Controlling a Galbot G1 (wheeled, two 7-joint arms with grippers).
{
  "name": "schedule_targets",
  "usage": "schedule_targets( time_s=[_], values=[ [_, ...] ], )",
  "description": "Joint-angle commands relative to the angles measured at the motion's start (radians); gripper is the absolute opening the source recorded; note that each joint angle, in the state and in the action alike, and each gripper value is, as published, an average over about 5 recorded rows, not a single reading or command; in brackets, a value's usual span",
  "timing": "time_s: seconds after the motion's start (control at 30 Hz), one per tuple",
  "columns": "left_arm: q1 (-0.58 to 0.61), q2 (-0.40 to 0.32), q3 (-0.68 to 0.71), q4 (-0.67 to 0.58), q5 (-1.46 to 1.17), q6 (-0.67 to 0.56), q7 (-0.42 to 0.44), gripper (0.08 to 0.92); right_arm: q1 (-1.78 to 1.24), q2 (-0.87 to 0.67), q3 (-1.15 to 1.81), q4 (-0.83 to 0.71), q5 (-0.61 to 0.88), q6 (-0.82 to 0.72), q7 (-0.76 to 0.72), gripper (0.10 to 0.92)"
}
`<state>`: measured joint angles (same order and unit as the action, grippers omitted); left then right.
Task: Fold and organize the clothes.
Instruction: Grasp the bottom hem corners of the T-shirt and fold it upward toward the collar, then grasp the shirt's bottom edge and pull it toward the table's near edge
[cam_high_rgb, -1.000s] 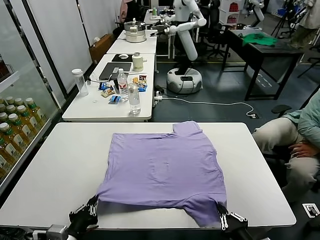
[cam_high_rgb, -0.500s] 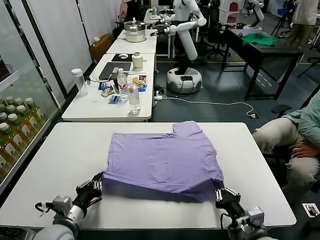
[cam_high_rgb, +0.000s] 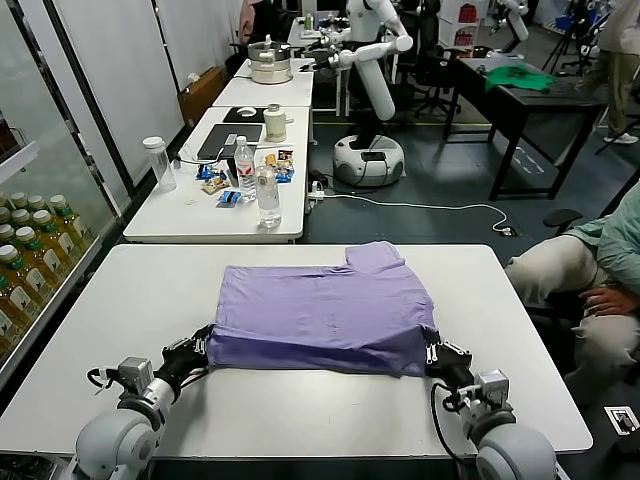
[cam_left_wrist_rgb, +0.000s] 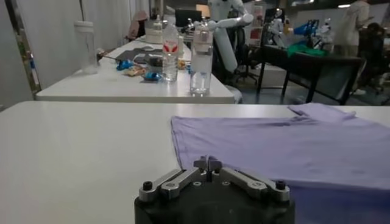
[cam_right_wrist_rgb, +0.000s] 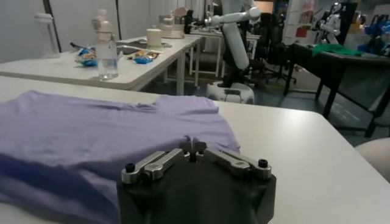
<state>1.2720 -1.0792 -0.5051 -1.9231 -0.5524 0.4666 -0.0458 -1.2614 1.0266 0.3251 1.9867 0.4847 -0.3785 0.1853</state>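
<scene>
A lavender-purple short-sleeved cotton T-shirt (cam_high_rgb: 325, 318) lies on the white rectangular work table (cam_high_rgb: 130, 300), spread across its middle, with the near hem lifted and doubled back over the body so a fold runs across the side nearest the robot. One sleeve (cam_high_rgb: 372, 256) sticks out flat at the far edge of the shirt.

The left gripper (cam_high_rgb: 200, 348) sits at the shirt's near left corner, low over the table; in the left wrist view its fingertips (cam_left_wrist_rgb: 208, 164) are pressed together, clenched, right at the edge of the purple cloth (cam_left_wrist_rgb: 286, 146), though whether cloth is pinched between them cannot be told. The right gripper (cam_high_rgb: 436, 353) sits at the shirt's near right corner; in the right wrist view its tips (cam_right_wrist_rgb: 194, 148) meet in a closed line with the purple fabric (cam_right_wrist_rgb: 91, 140) just beyond them, and again a pinch on the cloth cannot be confirmed.

Beyond the shirt, past the table's far edge, stands a second white table (cam_high_rgb: 200, 215). On it are a clear plastic water bottle (cam_high_rgb: 267, 195) holding clear liquid, a second clear bottle with a red label (cam_high_rgb: 244, 163), a tall clear tumbler with a white lid (cam_high_rgb: 160, 165), a pale lidded jar (cam_high_rgb: 275, 124) and a few small blue snack packets (cam_high_rgb: 228, 197). To the shirt's left, a glass-fronted shelf holds rows of bottles of yellowish drink with green caps (cam_high_rgb: 30, 250). A seated person's hand and knee (cam_high_rgb: 590, 295) are to the shirt's right.
</scene>
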Motion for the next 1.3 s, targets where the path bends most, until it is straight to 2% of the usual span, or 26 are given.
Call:
schedule_targets(
  time_s=[0.03,0.23,0.43,0.57,0.7,0.8,0.9,1.0,1.1,1.3],
  values=[
    [-0.096,-0.016,0.011,0.156,0.058,0.007,0.016,0.108,0.054,0.034,-0.03,-0.098,-0.017,0.0,-0.001,0.189],
    [-0.047,0.019,-0.026,0.06,0.071,-0.026,0.022,0.248,0.033,0.024,0.002,-0.034,-0.012,0.0,0.005,0.353],
    [0.097,0.067,-0.075,-0.059,0.014,-0.026,0.008,0.42,-0.158,-0.039,0.082,0.116,0.001,-0.007,0.008,0.517],
    [0.154,0.028,-0.037,-0.098,-0.01,0.016,-0.011,0.542,-0.212,-0.024,0.072,0.118,-0.009,-0.023,0.03,0.638],
    [0.14,-0.02,0.009,-0.066,0.015,0.074,-0.038,0.654,-0.198,-0.004,0.058,0.075,0.004,-0.074,0.069,0.75],
    [0.124,-0.028,0.013,-0.041,0.015,0.102,-0.058,0.741,-0.197,-0.002,0.056,0.069,0.036,-0.087,0.088,0.794],
    [0.12,-0.026,0.013,-0.029,0.006,0.114,-0.067,0.8,-0.189,0.004,0.053,0.063,0.063,-0.083,0.095,0.744],
    [0.116,-0.026,0.012,-0.025,0.002,0.112,-0.067,0.815,-0.175,0.01,0.047,0.045,0.069,-0.075,0.092,0.658],
    [0.113,-0.026,0.013,-0.022,0.002,0.11,-0.067,0.776,-0.163,0.014,0.042,0.026,0.073,-0.068,0.088,0.572],
    [0.111,-0.03,0.018,-0.015,0.009,0.106,-0.065,0.61,-0.142,0.015,0.041,0.003,0.088,-0.062,0.083,0.399]
  ],
)
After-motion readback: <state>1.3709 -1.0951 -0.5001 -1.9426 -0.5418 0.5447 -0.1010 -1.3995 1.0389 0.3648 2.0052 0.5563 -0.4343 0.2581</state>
